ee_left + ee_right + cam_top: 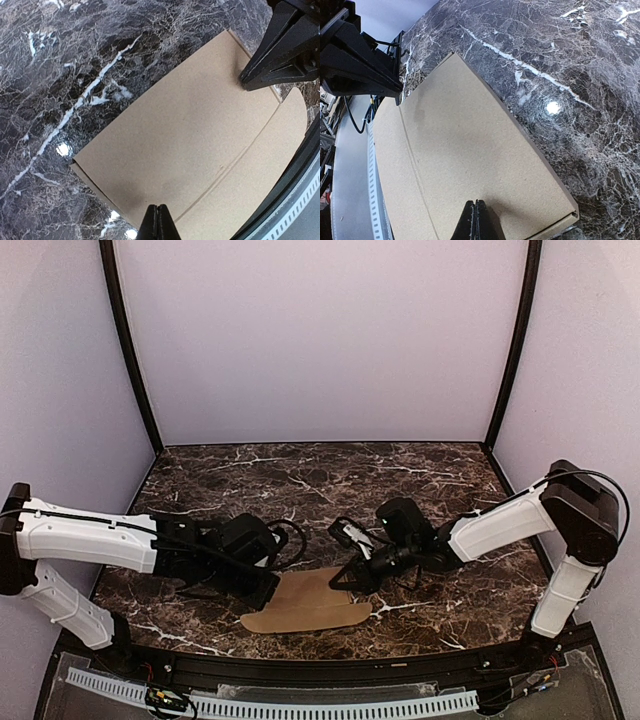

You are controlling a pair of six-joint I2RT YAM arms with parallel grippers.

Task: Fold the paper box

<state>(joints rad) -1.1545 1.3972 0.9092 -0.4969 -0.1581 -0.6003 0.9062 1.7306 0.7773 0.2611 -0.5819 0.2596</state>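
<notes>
Shallow tan-brown, thin-cardboard paper box [308,602] lay on the dark, white-veined marble bench [300,480], close to the near edge & roughly centred btw the two arms. It was a folded-up oblong, lid down, w/ one long crease [235,160] running left-right. On the near side of that crease sat a rounded flap [292,120], reaching almost to the black rail [300,175] along the bench's near edge. Low side walls stood up under the lid.

Left fingers [155,226] were pressed together, nothing btw them, tips held above the panel at its left end, right by the crease. Right fingers [472,225] were likewise together & holding nothing, tips on the panel at its right end, further from the crease, toward the far edge.

Step in hand looked like pinning or flattening the closed lid ahead of tucking the front flap, so the task was prob. nearly done. To do it well:
- Press evenly at both ends. Thin card on slick marble will likely skate or bow if one side pushes harder.
- Use one tip as anchor on the far side of the crease while the other works the flap, so the bend lands on the scored line.
- Fingers would need to part to catch the flap's edge. There is little room by the rail, so approach shallow & slow.
</notes>
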